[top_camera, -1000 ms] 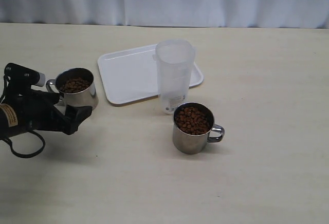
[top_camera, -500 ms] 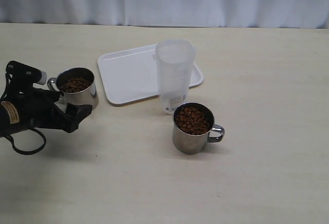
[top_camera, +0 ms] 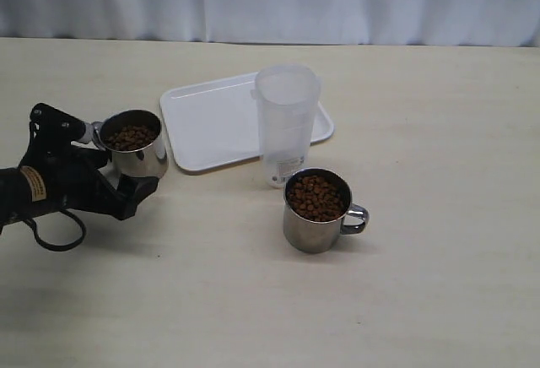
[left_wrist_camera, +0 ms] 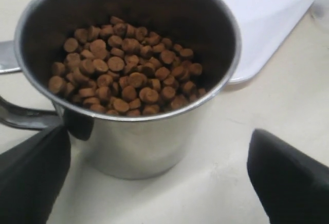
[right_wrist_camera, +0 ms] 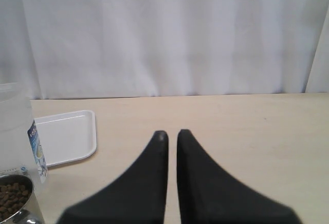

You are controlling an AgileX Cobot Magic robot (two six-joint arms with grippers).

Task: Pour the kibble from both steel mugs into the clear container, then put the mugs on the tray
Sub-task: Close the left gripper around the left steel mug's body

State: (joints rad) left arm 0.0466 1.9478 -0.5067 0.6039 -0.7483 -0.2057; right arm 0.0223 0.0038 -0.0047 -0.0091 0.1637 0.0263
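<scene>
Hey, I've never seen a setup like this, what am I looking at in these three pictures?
It is a robot with two arms, each ending in a claw. One camera watches the whole table; the other two sit on the wrists, looking past each claw. On the table stand a white tray, a tall clear container and two steel mugs filled with kibble. The left claw is open, its fingers either side of one mug, not clamped on it. The right claw is shut and empty.

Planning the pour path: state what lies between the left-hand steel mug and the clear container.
The white tray, its near corner, lies between that steel mug and the clear container; the exterior view shows it.
</scene>
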